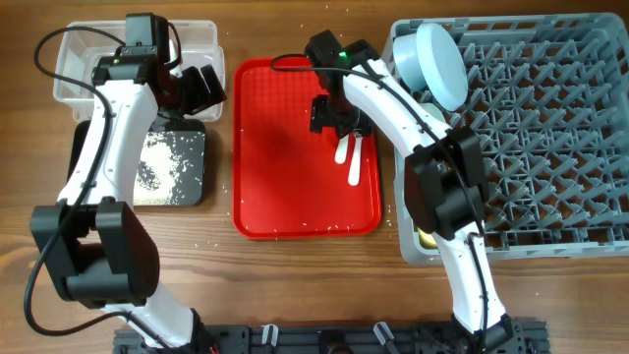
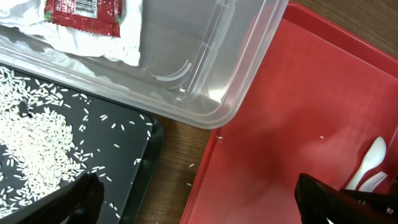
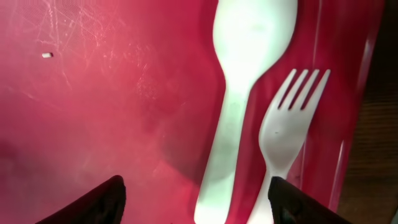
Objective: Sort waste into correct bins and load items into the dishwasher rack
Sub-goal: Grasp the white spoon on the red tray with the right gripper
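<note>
A white spoon (image 1: 354, 162) and fork (image 1: 341, 149) lie side by side on the flat red tray (image 1: 285, 167). My right gripper (image 1: 334, 113) is open just above them; in the right wrist view its fingers (image 3: 196, 208) straddle the handles of the spoon (image 3: 242, 87) and fork (image 3: 289, 124). My left gripper (image 1: 201, 88) is open and empty over the corner of the clear tub (image 1: 74, 59). The tub (image 2: 205, 68) holds the white napkin (image 2: 74, 40) and red wrapper (image 2: 84, 12). The black tray (image 1: 187, 147) holds rice (image 2: 31, 130). The pale blue plate (image 1: 440, 64) stands in the rack (image 1: 550, 128). The bowls are not visible.
A bit of the yellow cup (image 1: 428, 238) shows in the rack's front left corner under my right arm. Loose rice grains lie on the wood between the black tray and the red tray (image 2: 298, 106). The spoon tip (image 2: 373, 158) shows in the left wrist view.
</note>
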Controlling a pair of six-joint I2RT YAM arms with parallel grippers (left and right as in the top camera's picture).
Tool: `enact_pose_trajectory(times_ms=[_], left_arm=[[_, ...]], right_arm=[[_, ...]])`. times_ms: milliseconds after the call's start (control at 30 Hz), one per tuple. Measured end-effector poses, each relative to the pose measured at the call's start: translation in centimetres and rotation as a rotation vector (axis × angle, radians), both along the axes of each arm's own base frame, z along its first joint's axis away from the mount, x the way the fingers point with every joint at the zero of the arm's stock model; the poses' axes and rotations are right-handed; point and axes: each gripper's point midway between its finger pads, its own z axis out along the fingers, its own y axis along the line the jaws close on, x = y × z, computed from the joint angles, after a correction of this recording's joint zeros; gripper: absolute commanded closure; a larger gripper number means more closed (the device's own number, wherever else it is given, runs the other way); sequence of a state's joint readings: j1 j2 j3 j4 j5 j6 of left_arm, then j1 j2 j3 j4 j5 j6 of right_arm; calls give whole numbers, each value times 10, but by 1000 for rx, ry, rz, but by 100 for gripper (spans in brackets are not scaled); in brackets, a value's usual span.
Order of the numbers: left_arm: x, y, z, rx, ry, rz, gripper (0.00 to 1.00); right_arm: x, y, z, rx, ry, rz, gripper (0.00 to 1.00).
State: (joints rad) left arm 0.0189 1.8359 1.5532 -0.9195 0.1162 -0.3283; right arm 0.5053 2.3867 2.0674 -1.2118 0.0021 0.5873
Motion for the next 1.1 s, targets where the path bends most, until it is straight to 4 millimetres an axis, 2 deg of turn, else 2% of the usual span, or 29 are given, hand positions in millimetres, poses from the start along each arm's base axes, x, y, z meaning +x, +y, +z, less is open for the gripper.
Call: enact_pose_trajectory(times_ms=[200, 333, 500, 567, 733, 767, 867, 1033, 1100], left_arm=[[0, 0, 0, 0, 0, 0, 0], [0, 0, 0, 0, 0, 0, 0], [0, 0, 0, 0, 0, 0, 0], [0, 0, 0, 0, 0, 0, 0], [0, 0, 0, 0, 0, 0, 0], [0, 0, 0, 0, 0, 0, 0], [0, 0, 0, 0, 0, 0, 0], [0, 0, 0, 0, 0, 0, 0], [0, 0, 0, 0, 0, 0, 0]], right_arm=[[8, 4, -25, 1, -2, -22, 29], [34, 13, -22, 41, -109, -47, 30], [55, 11, -23, 41, -187, -87, 31], [66, 8, -22, 51, -220, -109, 35], [84, -5, -22, 61, -261, -151, 51], [86, -5, -22, 59, -270, -147, 58], [86, -5, -23, 56, -267, -137, 72], [82, 0, -24, 79, -243, -131, 83], [79, 0, -25, 84, -228, -130, 96]])
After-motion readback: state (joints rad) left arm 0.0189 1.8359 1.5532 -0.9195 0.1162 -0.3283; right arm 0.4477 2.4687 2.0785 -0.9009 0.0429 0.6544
